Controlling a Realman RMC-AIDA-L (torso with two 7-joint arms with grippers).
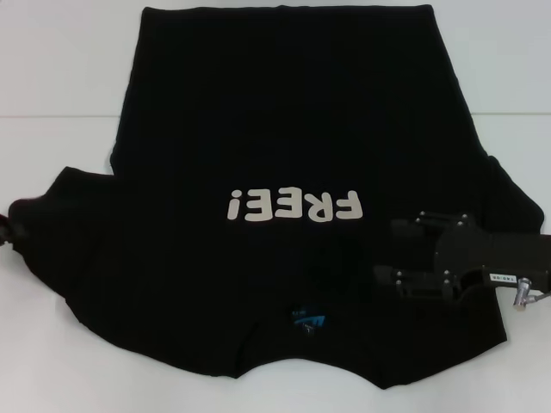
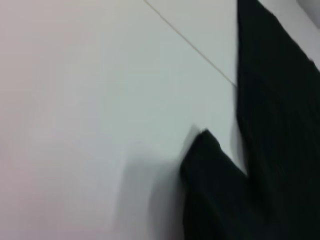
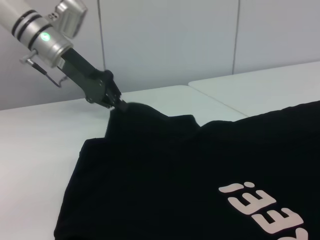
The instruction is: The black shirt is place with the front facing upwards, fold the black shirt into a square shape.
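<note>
The black shirt [image 1: 284,129] lies spread front up on the white table [image 1: 52,69]. Its off-white "FREE!" print [image 1: 293,206] and blue neck label [image 1: 308,320] are on the side nearest me. My left gripper [image 1: 9,228] is at the far left edge. In the right wrist view it [image 3: 119,103] is shut on the tip of the shirt's left sleeve [image 3: 145,117] and holds it slightly raised. My right gripper [image 1: 383,254] is low over the shirt's right shoulder, its fingers apart. The left wrist view shows the sleeve [image 2: 215,190] and the shirt's side [image 2: 275,100].
A seam [image 1: 60,116] runs across the table top. Bare table lies on both sides of the shirt [image 1: 516,77]. A pale wall [image 3: 175,40] stands behind the table on the left side.
</note>
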